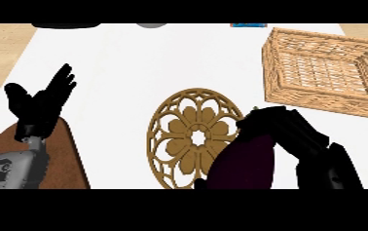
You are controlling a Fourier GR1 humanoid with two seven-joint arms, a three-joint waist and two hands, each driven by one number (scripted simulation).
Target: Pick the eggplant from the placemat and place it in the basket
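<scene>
Got my right hand (298,132) curled over the top of the eggplant (248,164), fingers wrapped down around its upper end, so that's the grab. The eggplant sits at the right edge of the placemat (193,137) – that round, cut-out wooden flower thing – and it overlaps the rim on that side. I can't tell if it's actually off the mat or just resting there under my fingers; my hand hides the contact. I'd guess I came at it from above because it lies long-ways toward me and the fat dark body is easiest to close around from the top.

The basket (316,71) is up and to the right, a square wicker one, tilted a bit in my view, well apart from the mat but on the same side as the hand doing the work – handy, no crossing over. The basket's near wall is the one thing I'd judge needs clearing on the way in; between it and the eggplant there's only bare white counter (129,69).

My left hand (39,103) is parked at the left edge, fingers up and relaxed, holding nothing. A few bits poke in along the far edge of the counter, too cut off to name, and nowhere near the path.
</scene>
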